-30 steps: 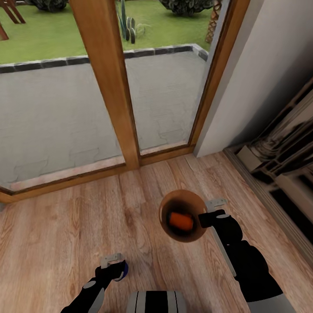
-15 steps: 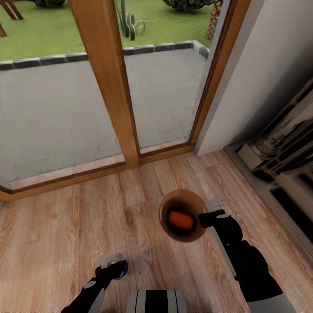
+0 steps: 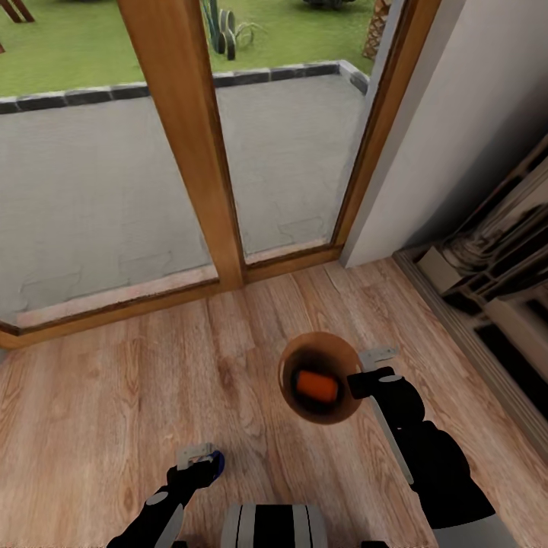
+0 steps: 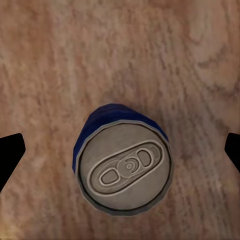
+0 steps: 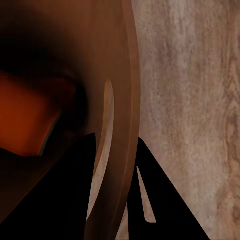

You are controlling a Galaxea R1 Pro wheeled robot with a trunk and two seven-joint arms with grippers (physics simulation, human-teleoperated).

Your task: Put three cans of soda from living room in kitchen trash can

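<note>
Your right pincer [image 3: 358, 373] is clamped on the rim of the bin [image 3: 320, 377], one finger inside the wall and one outside, as the right wrist view shows with the brown rim [image 5: 131, 125] running between the two dark fingers [image 5: 60, 195]. The bin hangs above the wood floor [image 3: 114, 396], its dark brown inside facing up at the head camera, and an orange can [image 3: 317, 387] lies on its side at the bottom of it. Your left pincer [image 3: 199, 464] is open above the blue can [image 3: 217, 460], low at the near edge of the head view; from the left wrist camera you look straight down on the can's pale top [image 4: 124, 171] with its pull tab, the blue side showing above it, and a dark fingertip [image 4: 10, 157] at either edge of that picture. Ahead stands a glass door with a thick wooden frame [image 3: 190, 152], paved ground and grass beyond it, and a grey wall [image 3: 457, 114] to the right.
</note>
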